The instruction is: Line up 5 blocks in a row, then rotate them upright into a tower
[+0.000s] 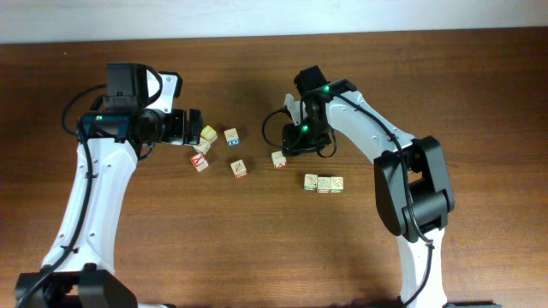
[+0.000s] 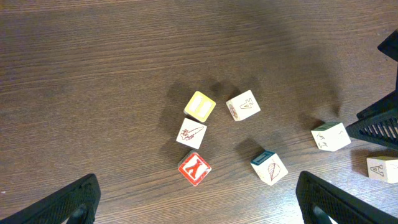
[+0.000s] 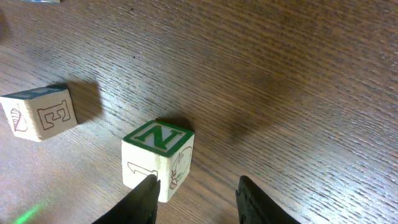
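Note:
Several small pale wooden blocks lie on the table. A block with a green N top [image 3: 158, 155] [image 1: 279, 159] stands just ahead of my right gripper [image 3: 196, 196] [image 1: 291, 145], beside its left finger [image 3: 142, 200]. That gripper is open, with only bare wood between the jaws. Another block, printed with an I [image 3: 38, 113], lies to the left. My left gripper [image 2: 198, 196] [image 1: 194, 128] hangs wide open above a cluster: a leaf-printed block [image 2: 269, 167], an A block [image 2: 243, 104] and a sketch-faced block [image 2: 191, 133]. It holds nothing.
A yellow-faced cube [image 2: 199, 106] and a red Y cube [image 2: 194, 168] sit in the left cluster. Three blocks stand in a row [image 1: 324, 183] right of centre. The right arm's black body [image 2: 380, 121] shows at the left wrist view's right edge.

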Robot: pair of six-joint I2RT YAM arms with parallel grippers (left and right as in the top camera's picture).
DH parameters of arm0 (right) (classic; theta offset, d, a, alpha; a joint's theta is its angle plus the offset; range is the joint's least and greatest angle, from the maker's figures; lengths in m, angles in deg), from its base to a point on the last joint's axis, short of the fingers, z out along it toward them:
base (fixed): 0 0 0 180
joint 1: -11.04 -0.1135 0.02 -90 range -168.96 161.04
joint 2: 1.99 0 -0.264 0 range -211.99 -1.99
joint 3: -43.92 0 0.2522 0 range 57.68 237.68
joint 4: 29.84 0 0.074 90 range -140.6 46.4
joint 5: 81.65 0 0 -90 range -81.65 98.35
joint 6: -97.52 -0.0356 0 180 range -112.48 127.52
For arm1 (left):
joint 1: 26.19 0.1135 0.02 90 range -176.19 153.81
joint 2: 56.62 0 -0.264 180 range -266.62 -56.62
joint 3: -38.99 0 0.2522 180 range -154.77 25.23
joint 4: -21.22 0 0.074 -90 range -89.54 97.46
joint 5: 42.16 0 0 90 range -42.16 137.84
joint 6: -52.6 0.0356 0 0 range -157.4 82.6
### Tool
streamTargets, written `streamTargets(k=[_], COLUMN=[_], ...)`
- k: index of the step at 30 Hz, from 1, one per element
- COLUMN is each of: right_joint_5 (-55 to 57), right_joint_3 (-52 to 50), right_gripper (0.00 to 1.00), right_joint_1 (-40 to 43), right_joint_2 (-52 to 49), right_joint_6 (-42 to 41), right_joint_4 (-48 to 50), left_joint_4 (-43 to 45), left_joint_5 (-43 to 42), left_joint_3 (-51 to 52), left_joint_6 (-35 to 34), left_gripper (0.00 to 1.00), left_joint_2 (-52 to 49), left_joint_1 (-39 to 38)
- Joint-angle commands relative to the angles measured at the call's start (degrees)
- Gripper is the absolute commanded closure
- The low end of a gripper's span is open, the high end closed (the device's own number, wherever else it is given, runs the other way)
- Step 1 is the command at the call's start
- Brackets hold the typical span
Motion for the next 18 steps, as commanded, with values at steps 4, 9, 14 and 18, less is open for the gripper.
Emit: streamTargets(k=[4,9,14,18], right_joint_5=[0.0,6.45,14.36,15.54], right_joint_3=[0.98,0.98,0.98,0.98], right_gripper=[0.59,0.59,0.59,0.59], right_joint_1=[-0.39,-0.52,-0.55,-0.52], right_joint_2=[-1.99,-2.14,-2.14,-2.14], right_joint_6=[0.68,-2.6,-5.88,-5.88], right_joint_4=[0.24,-0.17,-2.19,-2.6], left_joint_4=[0.11,0.11,0.11,0.11], left_joint_5=[0.24,0.24,0.24,0.24], left_joint_3=[-1.25,-1.25,-1.25,-1.25], left_joint_6=[-0.72,-0.72,-0.72,-0.72], left_gripper=[0.01,0.01,0.01,0.01], left_joint_2=[-0.2,-0.2,-0.2,-0.2], left_joint_1=[0.02,0.02,0.02,0.02])
